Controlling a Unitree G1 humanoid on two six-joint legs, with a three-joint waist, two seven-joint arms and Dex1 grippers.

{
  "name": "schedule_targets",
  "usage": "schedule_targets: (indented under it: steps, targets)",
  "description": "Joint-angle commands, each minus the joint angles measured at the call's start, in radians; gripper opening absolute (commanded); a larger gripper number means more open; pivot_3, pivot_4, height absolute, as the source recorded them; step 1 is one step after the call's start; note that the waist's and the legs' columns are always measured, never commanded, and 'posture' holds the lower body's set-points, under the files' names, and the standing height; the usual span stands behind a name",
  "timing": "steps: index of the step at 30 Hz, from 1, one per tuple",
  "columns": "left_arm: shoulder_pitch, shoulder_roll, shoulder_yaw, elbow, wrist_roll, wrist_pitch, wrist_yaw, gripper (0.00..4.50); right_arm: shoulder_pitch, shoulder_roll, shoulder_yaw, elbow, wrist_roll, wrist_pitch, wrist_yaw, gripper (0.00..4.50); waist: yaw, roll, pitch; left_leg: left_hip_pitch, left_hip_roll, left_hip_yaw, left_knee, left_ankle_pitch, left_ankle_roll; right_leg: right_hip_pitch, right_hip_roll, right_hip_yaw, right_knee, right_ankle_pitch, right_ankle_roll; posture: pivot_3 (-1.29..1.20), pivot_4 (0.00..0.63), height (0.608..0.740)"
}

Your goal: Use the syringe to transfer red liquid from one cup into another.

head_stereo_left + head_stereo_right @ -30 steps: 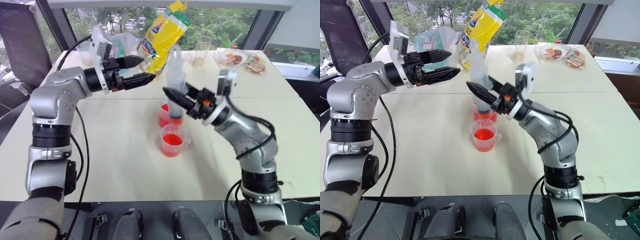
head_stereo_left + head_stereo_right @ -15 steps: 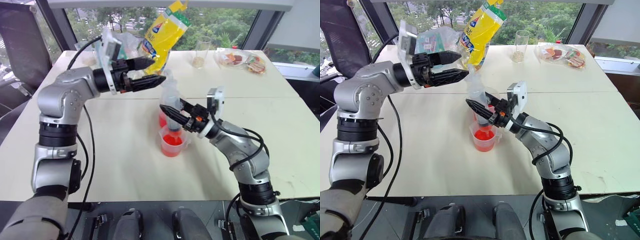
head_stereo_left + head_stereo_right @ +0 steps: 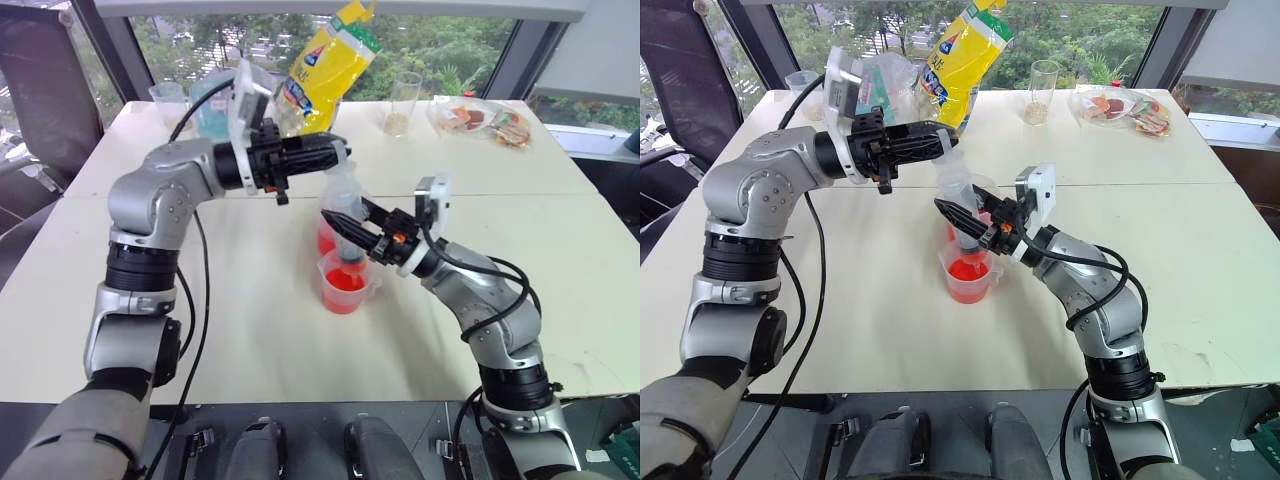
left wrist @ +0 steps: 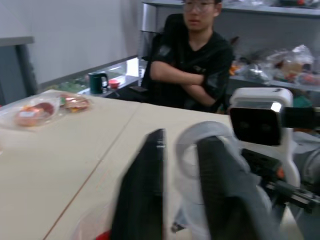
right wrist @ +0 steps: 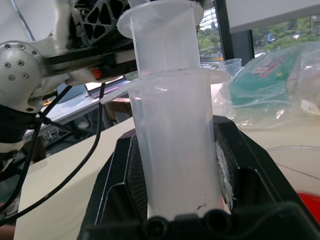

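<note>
Right hand: clenched on the barrel of the syringe, black fingers pressed against both sides of the clear barrel, as the right wrist view shows. The syringe stands roughly upright, tip down, over the two cups.

Left hand: reaching in from the robot's left at the top of the syringe, fingers closed on either side of the white plunger top, which sits between them in the left wrist view.

Shorter clear cup: on the tabletop directly below the syringe, nearest the robot, holding red liquid.

Taller clear cup: just behind the shorter cup and touching or nearly touching it, tinted red, partly hidden by the syringe and the right hand.

Farther back on the tabletop:
- yellow snack bag, standing upright near the window edge;
- clear plastic bag with green contents, beside the yellow bag, behind the left arm;
- clear glass with some beige contents at the bottom, to the robot's right of the yellow bag;
- wrapped snacks in clear packaging, at the far right corner.

Person: seated beyond the tabletop, dark top, arms folded, seen in the left wrist view.
</note>
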State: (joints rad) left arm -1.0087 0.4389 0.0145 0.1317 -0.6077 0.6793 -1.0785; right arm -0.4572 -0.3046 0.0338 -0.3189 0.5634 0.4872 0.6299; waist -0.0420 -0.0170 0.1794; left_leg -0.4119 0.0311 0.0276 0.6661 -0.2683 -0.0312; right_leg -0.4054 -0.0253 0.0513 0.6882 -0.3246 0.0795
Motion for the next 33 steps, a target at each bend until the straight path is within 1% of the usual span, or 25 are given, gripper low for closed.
schedule_targets:
  steps: [1,23,33]
  targets:
    - [0.002,-0.001,-0.005,-0.037,-0.017,0.013,-0.008,0.03,-0.026,0.001,-0.002,-0.059,0.018,-0.012,0.008,1.41,0.0,0.0,0.0,0.0,0.0,0.0,0.0,0.0,0.0,0.0,0.0,0.0,0.0,0.0,0.0,0.0,0.15,0.74]
    - [0.083,-0.017,-0.079,-0.115,-0.006,0.04,-0.021,0.03,-0.157,0.001,-0.089,-0.073,0.122,0.084,-0.037,1.41,0.001,0.0,0.0,0.0,0.0,0.0,0.0,0.0,0.0,0.0,0.0,0.0,0.0,0.0,0.0,0.0,0.15,0.74]
    - [0.1,-0.019,-0.097,-0.133,-0.008,0.056,-0.026,0.03,-0.183,-0.001,-0.109,-0.081,0.162,0.115,-0.06,1.41,0.001,0.0,0.0,0.0,0.0,0.0,0.0,0.0,0.0,0.0,0.0,0.0,0.0,0.0,0.0,0.0,0.15,0.74]
